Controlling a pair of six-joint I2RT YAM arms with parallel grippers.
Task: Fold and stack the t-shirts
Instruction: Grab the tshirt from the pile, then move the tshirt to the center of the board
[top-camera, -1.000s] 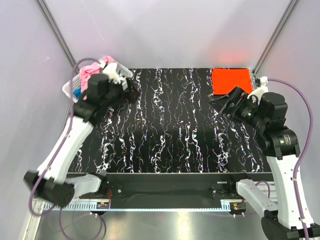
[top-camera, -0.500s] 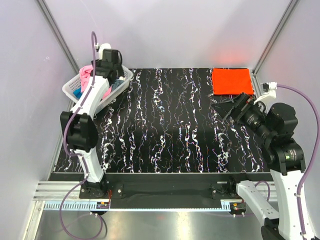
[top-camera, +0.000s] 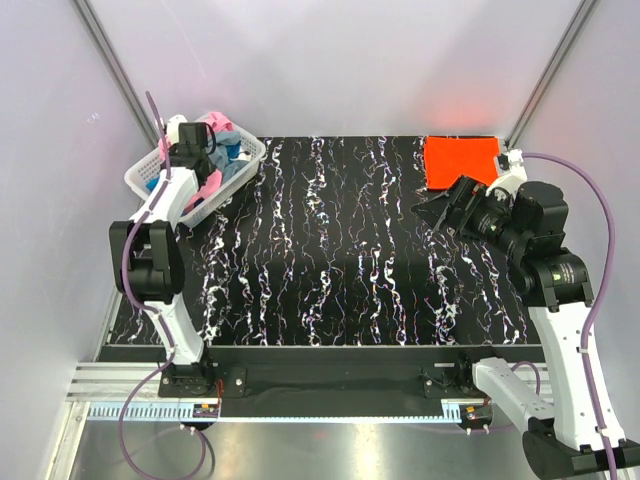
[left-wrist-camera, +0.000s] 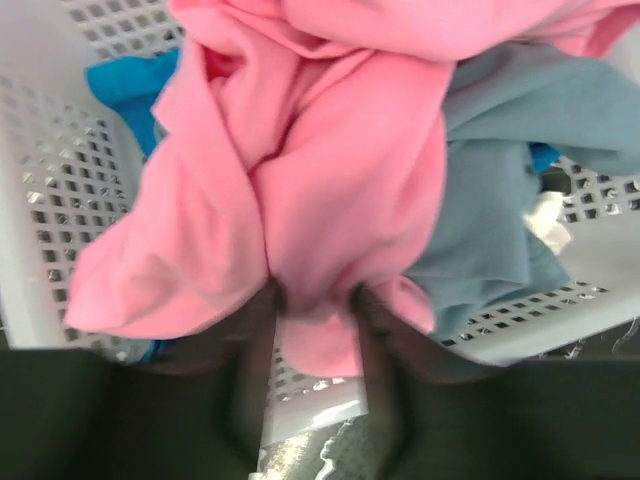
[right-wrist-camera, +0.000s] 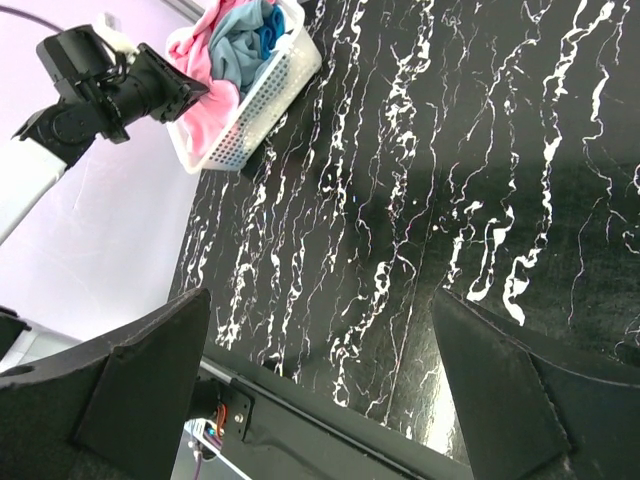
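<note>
Left gripper (left-wrist-camera: 315, 297) pinches a low fold of the pink shirt (left-wrist-camera: 330, 170). The rest of it bunches ahead of the fingers (left-wrist-camera: 250, 380), in the basket (left-wrist-camera: 60, 200).

Risks:
- Grey shirt (left-wrist-camera: 500, 180) is tucked under the pink one, just right of the pinch. A lift probably drags it out too.
- Basket rim sits right under the fingers. Snagged cloth could tip the light basket.
- Bite looks small and may slip.

Right gripper (right-wrist-camera: 320, 380) gapes wide and empty over the table (right-wrist-camera: 400, 200). Orange shirt (top-camera: 462, 160) lies flat just beside it.
</note>
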